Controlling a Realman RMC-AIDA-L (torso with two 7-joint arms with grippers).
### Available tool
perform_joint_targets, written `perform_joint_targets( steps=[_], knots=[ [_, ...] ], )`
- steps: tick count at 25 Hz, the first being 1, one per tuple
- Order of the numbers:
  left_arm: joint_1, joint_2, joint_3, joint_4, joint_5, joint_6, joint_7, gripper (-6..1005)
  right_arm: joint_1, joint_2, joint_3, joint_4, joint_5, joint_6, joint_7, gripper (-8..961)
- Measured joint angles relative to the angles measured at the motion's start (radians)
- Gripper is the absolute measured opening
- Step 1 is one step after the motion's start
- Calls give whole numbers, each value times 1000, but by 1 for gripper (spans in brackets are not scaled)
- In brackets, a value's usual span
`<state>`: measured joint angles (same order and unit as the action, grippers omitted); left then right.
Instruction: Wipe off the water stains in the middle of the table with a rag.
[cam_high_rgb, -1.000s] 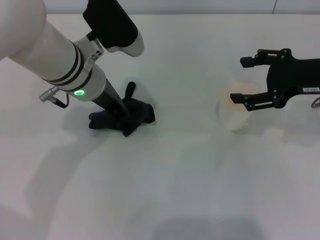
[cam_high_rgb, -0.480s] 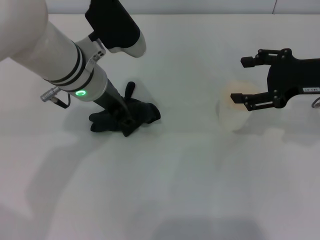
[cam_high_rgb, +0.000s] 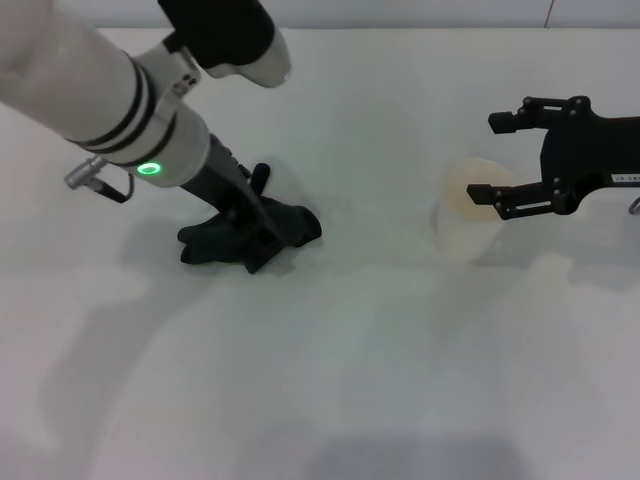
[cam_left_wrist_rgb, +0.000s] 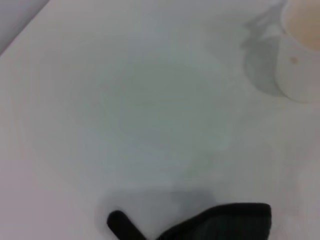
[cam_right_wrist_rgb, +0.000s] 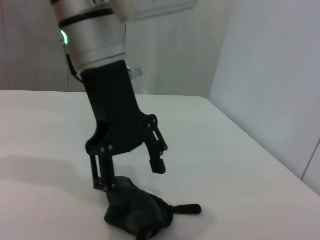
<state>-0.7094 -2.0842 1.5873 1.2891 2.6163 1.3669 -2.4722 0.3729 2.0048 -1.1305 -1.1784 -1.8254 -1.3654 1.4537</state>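
On the left half of the broad, plain white matte table, we see the left gripper, a black metal claw on a thick white arm with a glowing green ring, reaching down at a slant toward the soft black cloth rag. The rag is a crumpled wad with folds and one narrow tail poking out toward the far edge. In the right wrist view the left gripper's fingers stand spread apart: one finger hovers just above the rag, the other hangs free just above the cloth, so the claw is open and not clamped on anything.

Around the rag the tabletop is smooth, with wide open room toward the near edge and through the middle. We cannot make out any orange-brown water stains on that middle stretch; the surface looks even there.

Farther right stands a white paper cup, round and upright, with pale orange liquid inside; the left wrist view also catches it. The right gripper, black metal with angular linkages, hovers with its two fingers spread wide, just over and beside the cup's rim.
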Motion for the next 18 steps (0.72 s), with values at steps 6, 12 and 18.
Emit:
perform_joint_targets(
  steps=[6,12,18],
  knots=[
    [136,1,-151,183,-108,43,-28,865,-5,0,9,0,0,-1,11,850],
    [216,4,-375,162,-289,50,-24,881,-5,1,27,0,0,-11,32,850],
    [316,3,-420,61,-397,31,227,876,-8,2,27,0,-2,-11,58,850]
  ],
)
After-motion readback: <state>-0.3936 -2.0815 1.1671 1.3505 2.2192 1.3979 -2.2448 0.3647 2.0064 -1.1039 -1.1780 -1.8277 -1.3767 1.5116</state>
